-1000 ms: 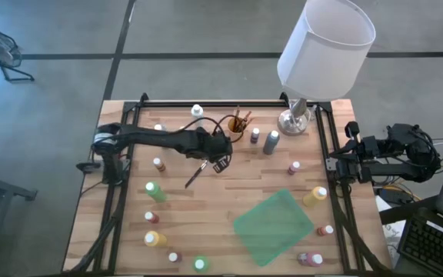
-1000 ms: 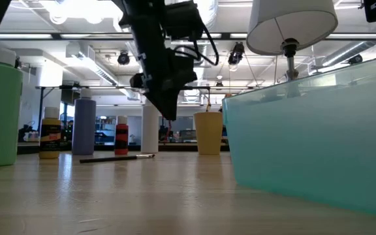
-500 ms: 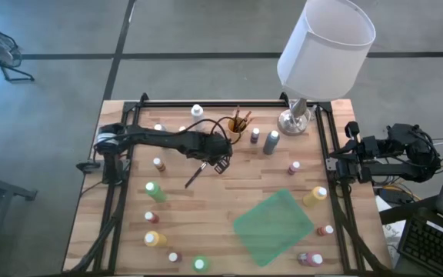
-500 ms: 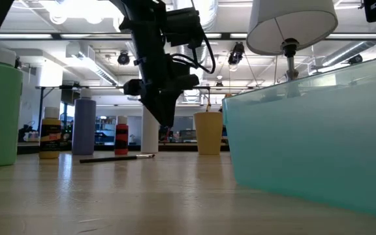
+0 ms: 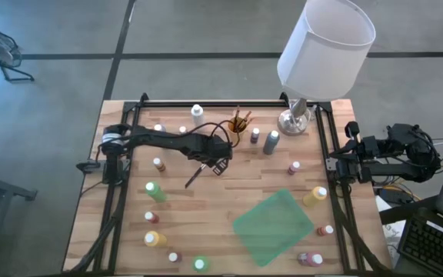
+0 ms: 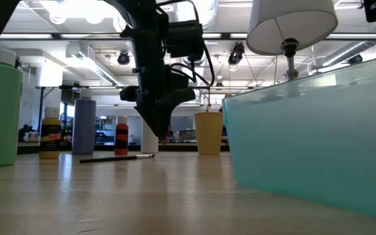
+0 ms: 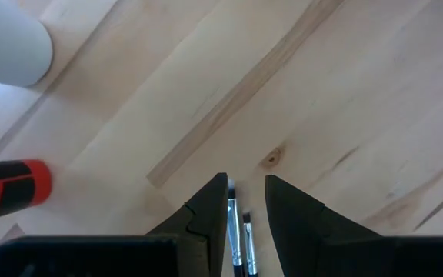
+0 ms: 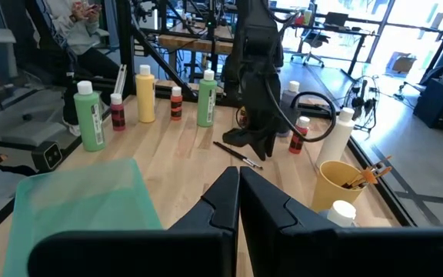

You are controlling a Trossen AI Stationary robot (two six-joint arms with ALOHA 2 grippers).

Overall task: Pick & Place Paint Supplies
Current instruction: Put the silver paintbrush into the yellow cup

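Mid-table, your left tool (image 5: 218, 161) hovers, fingers slightly apart, over two thin dark-handled brushes (image 5: 196, 174) lying flat on the wooden table (image 5: 229, 192), running diagonally; right tool (image 5: 337, 165) is closed, parked over the table's right edge.

Both arms are matte black with rounded joint housings; the left arm carries a pale silver band near its base at about nine o'clock and loose black cables looping off its wrist. The left hand (image 5: 220, 160) ends in two dark, tapering, wedge-shaped fingers (image 7: 208, 209). The right hand (image 8: 238, 192) shows two matching black fingers with stepped inner edges.
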